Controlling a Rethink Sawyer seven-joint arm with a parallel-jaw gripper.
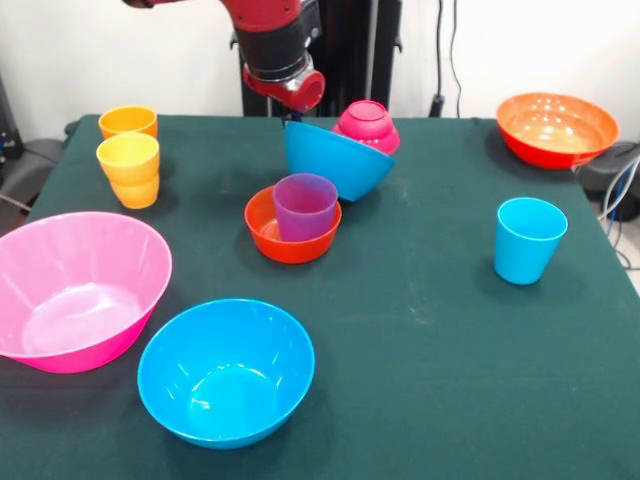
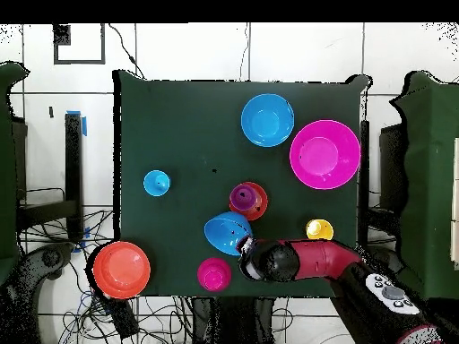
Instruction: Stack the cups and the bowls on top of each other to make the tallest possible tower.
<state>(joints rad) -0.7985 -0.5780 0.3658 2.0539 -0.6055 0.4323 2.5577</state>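
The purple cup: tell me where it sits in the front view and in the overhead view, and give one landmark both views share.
Front view: the purple cup stands inside the small orange-red bowl, centre of the picture, just below the tilted blue bowl.
Overhead view: the purple cup is in the same orange-red bowl, slightly right of centre, just above the tilted blue bowl.
Shared landmark: the large pink bowl.

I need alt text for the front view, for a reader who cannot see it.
A red robot arm's gripper holds a tilted blue bowl by its rim above a green table. Nearby, a purple cup stands in a small orange-red bowl.
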